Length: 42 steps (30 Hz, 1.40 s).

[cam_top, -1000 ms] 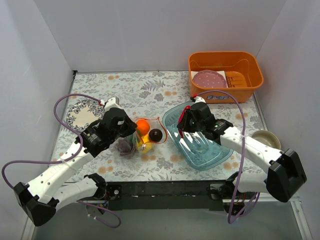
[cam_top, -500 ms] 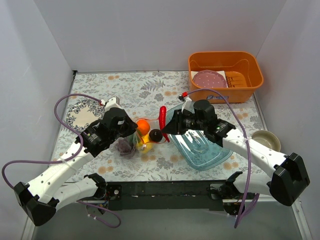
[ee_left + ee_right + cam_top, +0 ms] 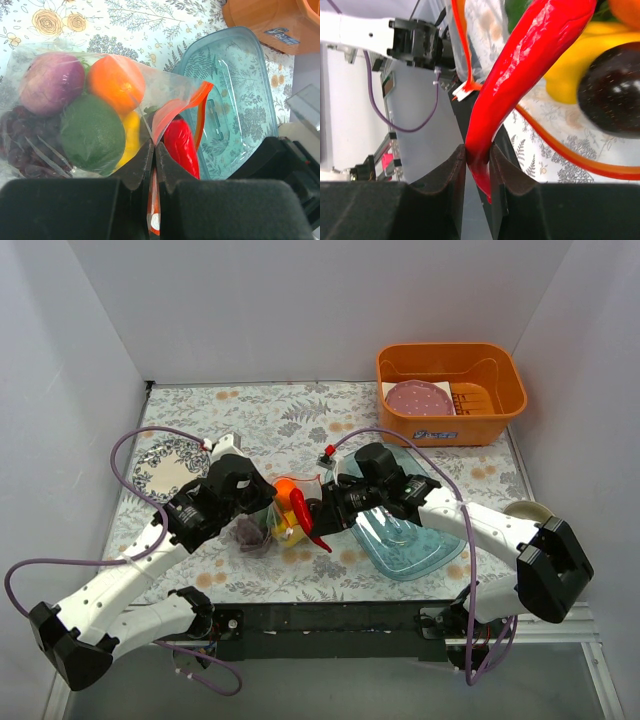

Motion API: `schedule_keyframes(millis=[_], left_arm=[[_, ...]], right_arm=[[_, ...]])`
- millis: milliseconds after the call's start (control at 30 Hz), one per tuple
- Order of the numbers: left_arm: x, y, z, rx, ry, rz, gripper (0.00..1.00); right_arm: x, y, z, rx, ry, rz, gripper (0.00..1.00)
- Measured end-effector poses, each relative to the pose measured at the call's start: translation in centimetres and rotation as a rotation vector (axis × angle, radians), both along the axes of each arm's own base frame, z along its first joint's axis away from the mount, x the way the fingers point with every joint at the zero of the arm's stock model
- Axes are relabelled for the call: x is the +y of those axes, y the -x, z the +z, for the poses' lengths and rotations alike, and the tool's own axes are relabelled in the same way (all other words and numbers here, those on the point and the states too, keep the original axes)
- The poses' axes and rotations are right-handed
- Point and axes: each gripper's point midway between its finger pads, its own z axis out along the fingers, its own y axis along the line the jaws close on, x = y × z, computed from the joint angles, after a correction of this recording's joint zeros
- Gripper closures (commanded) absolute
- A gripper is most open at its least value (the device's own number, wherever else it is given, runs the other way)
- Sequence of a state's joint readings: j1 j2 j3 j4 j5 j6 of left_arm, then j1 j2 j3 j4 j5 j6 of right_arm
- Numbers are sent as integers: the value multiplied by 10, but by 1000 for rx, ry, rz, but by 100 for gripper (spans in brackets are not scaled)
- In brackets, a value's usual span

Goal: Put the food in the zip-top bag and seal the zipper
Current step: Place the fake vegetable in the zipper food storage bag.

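The clear zip-top bag (image 3: 262, 525) lies at the table's middle, its mouth facing right. My left gripper (image 3: 154, 150) is shut on the bag's red-orange zipper strip (image 3: 200, 107) and holds the mouth open. Inside the bag are a purple onion (image 3: 50, 82), an orange (image 3: 116, 82), a green lime (image 3: 92, 132), a yellow pepper (image 3: 132, 132) and dark grapes (image 3: 12, 142). My right gripper (image 3: 477, 152) is shut on the red chilli (image 3: 520, 75), which pokes into the bag's mouth (image 3: 300, 512). A dark plum (image 3: 612, 97) lies at the mouth beside the yellow pepper (image 3: 570, 70).
A clear blue tray (image 3: 400, 525) lies right of the bag under my right arm. An orange bin (image 3: 450, 390) with a pink dotted disc (image 3: 420, 398) stands at the back right. A patterned plate (image 3: 165, 465) is at the left, a small bowl (image 3: 530, 515) at the right edge.
My right gripper carried the red chilli left from over the blue tray to the bag's mouth. My left gripper stayed in place holding the bag.
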<state>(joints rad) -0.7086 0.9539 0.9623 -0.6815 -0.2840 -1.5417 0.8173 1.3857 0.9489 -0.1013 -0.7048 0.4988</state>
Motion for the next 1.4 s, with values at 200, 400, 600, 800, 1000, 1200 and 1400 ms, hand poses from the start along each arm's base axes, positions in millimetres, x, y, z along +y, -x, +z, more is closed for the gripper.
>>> schedule_keyframes(millis=[200,400,600,800,1000,1200,1400], left_arm=[[-1,-1,-1,2,-2,-2,100],[-2,2,-1,-6,-1,-24,100],[-4,13,-3,-27,17,-91,100],[-6,22,-4,-40,34,-145,100],[-10,25,-4,-35,44,-168,100],[-16,23,-1,-28,57,-185,100],[-17,17,4,-23,57,-159,100]], right_arm=[[-4,6,-3,-3,14,30,79],[2,6,2,15,10,58,79],[25,-16,6,33,40,78,79],[37,-32,1,62,98,63,79],[43,-46,-13,82,162,6,80],[47,-53,-23,49,211,-62,75],[57,-50,-35,4,237,-67,47]])
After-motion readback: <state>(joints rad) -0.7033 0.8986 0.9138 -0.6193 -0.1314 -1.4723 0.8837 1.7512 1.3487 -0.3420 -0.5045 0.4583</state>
